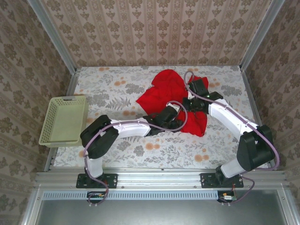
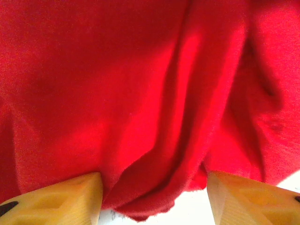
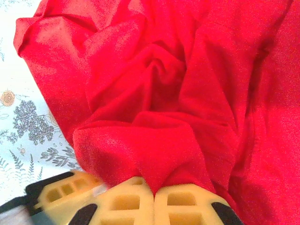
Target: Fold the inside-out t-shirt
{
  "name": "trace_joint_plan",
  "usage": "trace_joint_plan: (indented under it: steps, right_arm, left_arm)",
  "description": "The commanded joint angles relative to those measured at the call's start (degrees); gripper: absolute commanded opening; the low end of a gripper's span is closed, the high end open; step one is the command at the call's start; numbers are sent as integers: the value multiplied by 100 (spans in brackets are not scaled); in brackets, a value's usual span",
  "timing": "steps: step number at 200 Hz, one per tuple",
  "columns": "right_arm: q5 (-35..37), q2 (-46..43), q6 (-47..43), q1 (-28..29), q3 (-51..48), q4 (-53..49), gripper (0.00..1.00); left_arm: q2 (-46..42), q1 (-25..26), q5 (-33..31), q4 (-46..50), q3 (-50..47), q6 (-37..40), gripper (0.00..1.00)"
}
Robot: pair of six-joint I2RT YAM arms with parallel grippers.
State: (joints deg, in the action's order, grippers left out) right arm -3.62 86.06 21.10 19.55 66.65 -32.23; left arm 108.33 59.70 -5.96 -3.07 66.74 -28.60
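One fold of the bunched t-shirt [image 1: 168,90] sits pinched in the closed right gripper [image 3: 153,188]; the left gripper [image 2: 154,192] gapes around loose cloth. Best pulled flat before folding.

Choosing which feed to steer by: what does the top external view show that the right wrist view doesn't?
Top external adds the pale basket at the left edge of the table and the whole crumpled outline of the t-shirt. Right wrist adds the right hand, fingers shut together, pinching a fold of cloth. Both share the red t-shirt bunched on the floral table.
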Motion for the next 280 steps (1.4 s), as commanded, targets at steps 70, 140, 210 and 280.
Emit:
trace_joint_plan:
  steps: [70, 140, 210, 280]
  right_arm:
    - [1893, 1486, -495, -311, 935, 125, 6]
    - [826, -75, 69, -115, -628, 326, 68]
    - [-296, 30, 766, -52, -1740, 1121, 75]
    - [-497, 83, 739, -168, -1888, 1452, 23]
  left_arm:
    - [226, -620, -68, -288, -65, -442, 6]
    - [451, -823, 482, -486, -139, -717, 18]
    - [287, -802, 364, -331, -500, -796, 28]
    - [-434, -588, -124, 267, -915, -842, 33]
